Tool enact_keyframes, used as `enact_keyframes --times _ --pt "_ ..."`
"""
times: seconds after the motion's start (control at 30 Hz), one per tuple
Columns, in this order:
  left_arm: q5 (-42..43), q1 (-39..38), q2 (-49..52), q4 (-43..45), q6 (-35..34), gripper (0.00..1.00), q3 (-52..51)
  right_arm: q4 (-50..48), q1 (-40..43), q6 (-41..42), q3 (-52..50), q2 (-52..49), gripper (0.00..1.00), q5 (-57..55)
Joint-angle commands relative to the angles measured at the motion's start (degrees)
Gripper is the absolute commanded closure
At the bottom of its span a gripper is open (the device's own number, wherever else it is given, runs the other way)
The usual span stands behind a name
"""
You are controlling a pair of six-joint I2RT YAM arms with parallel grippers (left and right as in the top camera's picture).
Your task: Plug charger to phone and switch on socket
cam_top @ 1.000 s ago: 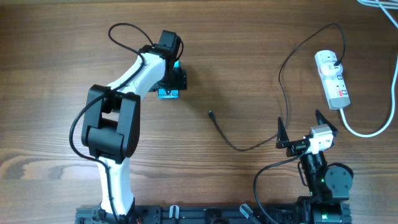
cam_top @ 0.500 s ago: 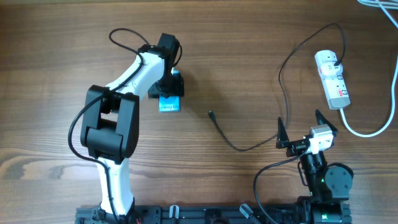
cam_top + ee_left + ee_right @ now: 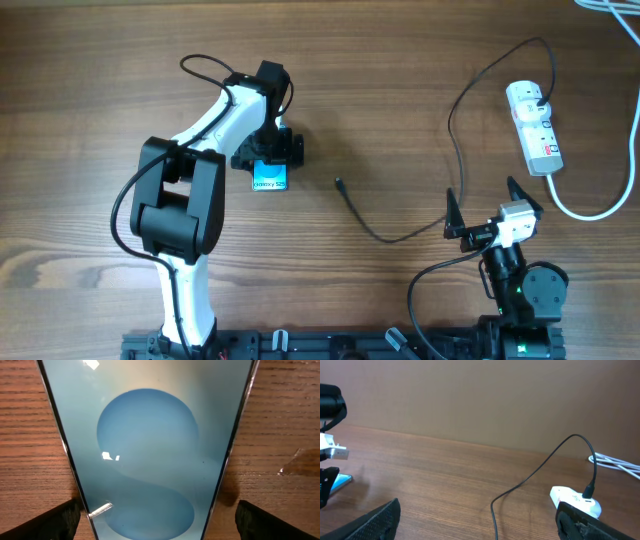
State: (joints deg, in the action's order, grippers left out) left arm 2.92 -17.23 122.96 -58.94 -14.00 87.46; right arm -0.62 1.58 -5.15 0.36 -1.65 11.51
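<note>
Hovering over the phone (image 3: 269, 181) on the left half of the wooden table (image 3: 400, 80), the left gripper (image 3: 269, 158) has its jaws spread wide, one finger to each side of the handset. The wrist view shows one black finger (image 3: 62, 520) close against the phone's edge and the other standing clear of it, so nothing is clamped. The teal screen faces up, its white lower band turned toward the robot's base; the phone lies flat on the wood. Just to its right, apart from it, lies the silvery plug tip (image 3: 339, 182) of the charger (image 3: 450, 120). The thin black cable loops across the table, passes beside the right gripper (image 3: 487, 203) and arcs up to the far end of the socket (image 3: 535, 128), where it is plugged in. The white power strip sits at the table's right side, its thick white cord (image 3: 585, 214) curling off toward the edge. The right gripper is parked near the robot's base, fingers fully apart and empty.
</note>
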Motion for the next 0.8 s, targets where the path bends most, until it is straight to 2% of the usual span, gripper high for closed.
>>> enact_keyframes --times 0.0,0.03,0.13,0.2,0.3,0.43,0.5,0.63,0.7,0.77 --pt "3.7 0.2 2.6 -0.4 1.6 0.05 -2.2 -0.6 0.1 0.6 -0.1 0.5 0.01 -0.3" --pt "3.7 0.2 2.6 -1.4 1.6 0.17 -2.2 -0.6 0.1 0.6 -0.1 0.5 0.0 -0.3" --pt "3.7 0.2 2.6 -0.6 1.1 0.21 -2.2 -1.4 0.1 0.8 -0.1 0.5 0.0 0.9" --pt "3.7 0.2 2.2 0.4 0.0 0.19 -2.2 -2.5 0.1 0.9 -0.1 0.5 0.0 5.9" --pt "3.7 0.2 1.3 0.8 -0.2 0.07 -2.2 -0.8 0.1 3.3 -0.1 0.5 0.01 6.2" --pt "3.7 0.2 1.0 0.8 -1.4 0.05 -2.2 1.6 0.1 6.8 4.0 -2.9 0.0 5.9" --pt "3.7 0.2 0.4 1.2 -1.5 0.08 -2.2 3.5 0.1 6.8 10.7 -9.5 0.0 5.3" --pt "1.8 0.2 0.2 3.0 -2.6 0.03 -2.2 11.0 0.1 6.7 28.0 -28.9 0.0 5.4" --pt "1.1 0.2 0.2 3.3 -3.0 0.03 -2.8 16.5 0.1 6.7 36.6 -40.1 0.0 8.5" --pt "1.1 0.2 0.2 3.2 -3.0 0.09 -4.2 19.0 0.1 7.9 43.6 -50.7 0.0 18.2"
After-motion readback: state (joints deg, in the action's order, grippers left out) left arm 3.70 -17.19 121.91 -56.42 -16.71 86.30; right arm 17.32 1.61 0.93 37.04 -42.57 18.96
